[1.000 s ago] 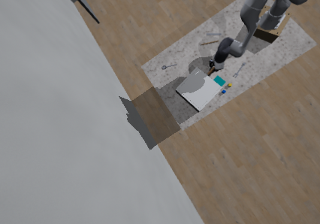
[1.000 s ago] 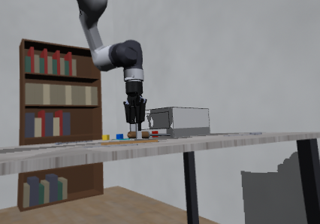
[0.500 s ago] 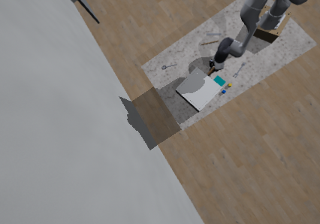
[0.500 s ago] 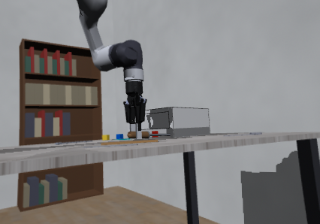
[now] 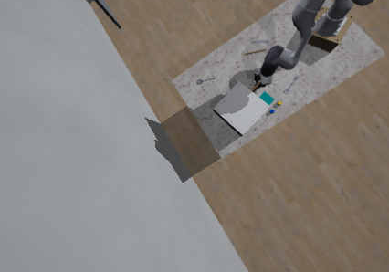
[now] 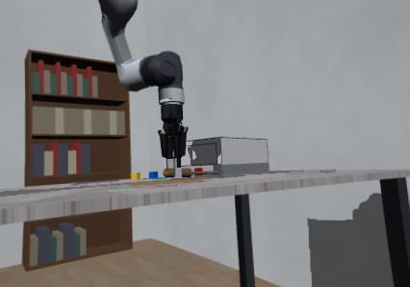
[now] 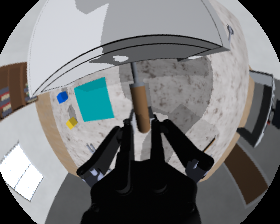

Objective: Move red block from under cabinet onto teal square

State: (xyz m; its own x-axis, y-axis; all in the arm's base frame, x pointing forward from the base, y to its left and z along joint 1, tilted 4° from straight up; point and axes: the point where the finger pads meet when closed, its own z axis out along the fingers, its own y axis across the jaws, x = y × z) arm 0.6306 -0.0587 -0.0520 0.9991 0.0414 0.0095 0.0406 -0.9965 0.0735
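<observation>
The white cabinet (image 5: 242, 108) stands on solid side walls on the table, also in the side view (image 6: 228, 156) and filling the top of the wrist view (image 7: 151, 23). A bit of the red block (image 6: 198, 170) shows in the gap under it. The teal square (image 5: 267, 98) lies flat beside the cabinet, left of centre in the wrist view (image 7: 94, 99). My gripper (image 6: 173, 164) points straight down at the cabinet's edge and is shut on a wooden-handled tool (image 7: 140, 106), whose thin rod runs under the cabinet. The handle lies low over the table.
A yellow cube (image 5: 278, 103) and a blue cube (image 5: 272, 111) sit by the teal square. Several thin tools lie scattered on the table, such as one at the left (image 5: 205, 80) and one at the right (image 5: 290, 85). A bookshelf (image 6: 77, 157) stands behind.
</observation>
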